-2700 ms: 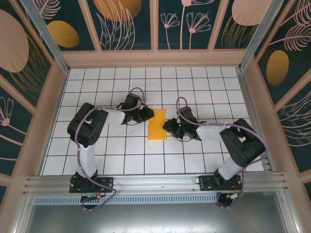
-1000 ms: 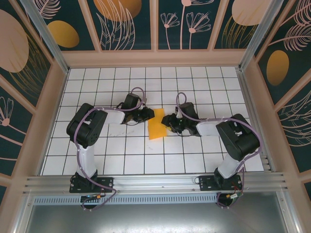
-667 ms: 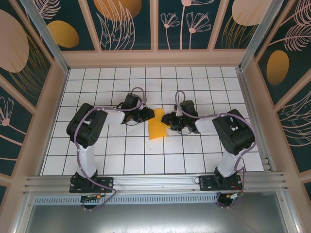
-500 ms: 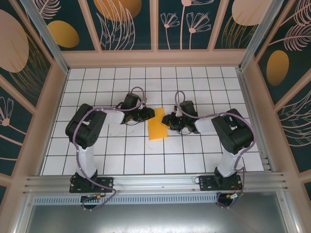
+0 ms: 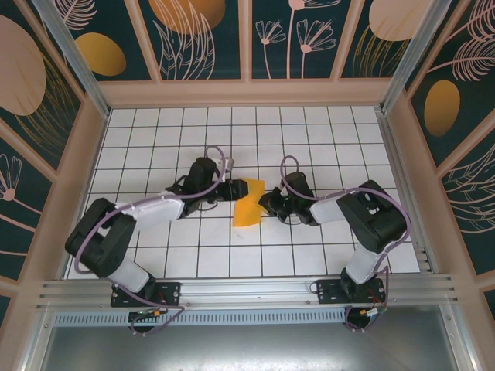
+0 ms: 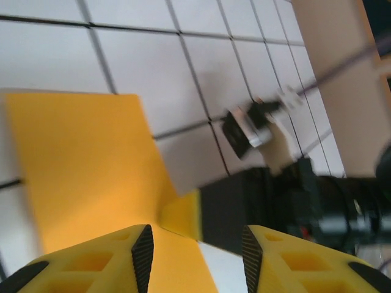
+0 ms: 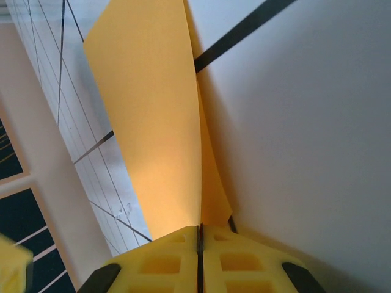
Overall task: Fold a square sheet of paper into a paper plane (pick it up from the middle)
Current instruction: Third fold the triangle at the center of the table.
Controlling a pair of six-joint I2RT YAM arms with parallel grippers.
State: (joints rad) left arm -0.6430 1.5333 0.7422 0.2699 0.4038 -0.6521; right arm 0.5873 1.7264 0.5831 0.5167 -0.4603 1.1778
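The square sheet of paper [image 5: 247, 204] is folded into a narrow orange-yellow rectangle and sits tilted at the middle of the white grid table [image 5: 232, 255]. My right gripper [image 5: 266, 202] is at its right edge. In the right wrist view the right gripper [image 7: 199, 234] is shut on the paper [image 7: 153, 116], whose layers rise edge-on from the jaws. My left gripper [image 5: 230, 191] is at the paper's upper left corner. The left wrist view is blurred; there the left gripper [image 6: 197, 259] is open above the paper [image 6: 85, 165], its fingers not touching it.
Wooden-framed dark wall panels [image 5: 247, 39] close the table at the back and both sides. An aluminium rail [image 5: 247, 292] runs along the near edge. The right arm's black body [image 6: 317, 201] lies just beyond the left gripper.
My right gripper has shut on the paper's right edge and the paper has tilted. My left gripper has opened, and the left arm's elbow has swung down and to the left.
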